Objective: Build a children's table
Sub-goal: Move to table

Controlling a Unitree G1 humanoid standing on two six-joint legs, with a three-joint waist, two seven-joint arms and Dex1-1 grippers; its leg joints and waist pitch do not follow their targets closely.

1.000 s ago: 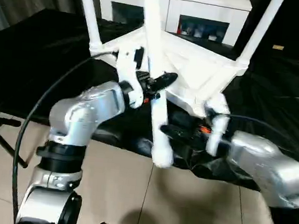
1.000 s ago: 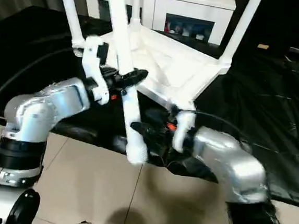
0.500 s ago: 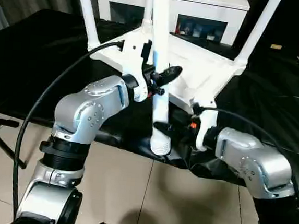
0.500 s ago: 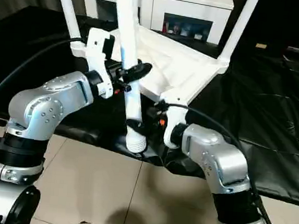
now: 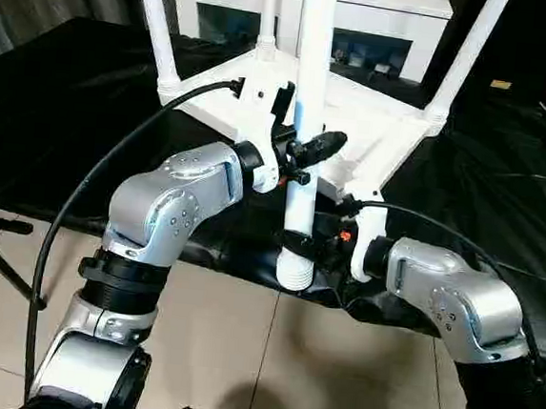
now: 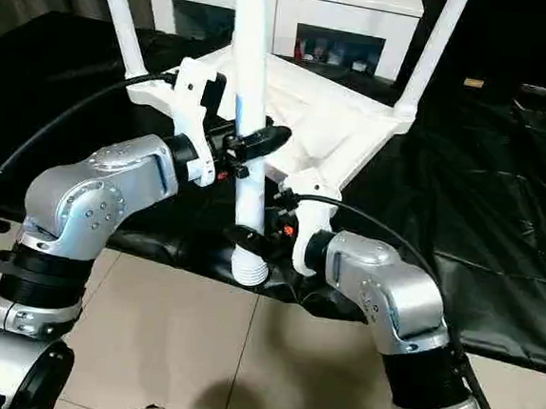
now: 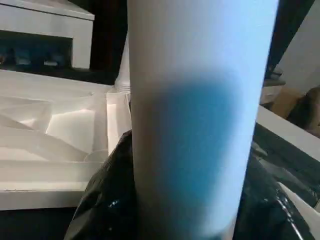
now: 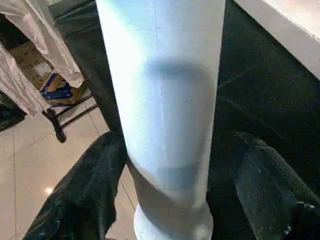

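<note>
The white children's table [image 5: 358, 111] lies upside down on a work tabletop covered with a black sheet [image 5: 505, 177]. Three white legs [image 5: 466, 54] already stick up from its corner holes. The fourth leg [image 5: 308, 121] is loose and stands almost straight up, just in front of the near corner of the upside-down table. Its ribbed end [image 5: 295, 269] hangs low, near the front edge of the black sheet. The left hand [image 5: 301, 152] is closed around the middle of this leg, with one black finger [image 5: 324, 142] poking out beside it. The right hand [image 5: 300, 240] is lower down, near the ribbed end. In the right wrist view, its two black fingers [image 8: 85, 195] sit on each side of the leg with gaps showing, so this hand looks wide and not squeezing. Behind the table stands a white cabinet [image 5: 384, 28] with glass doors. A black cable [image 5: 91, 208] loops from the left arm [image 5: 173, 201], and the silver right arm [image 5: 447, 296] bends in from the other side.
</note>
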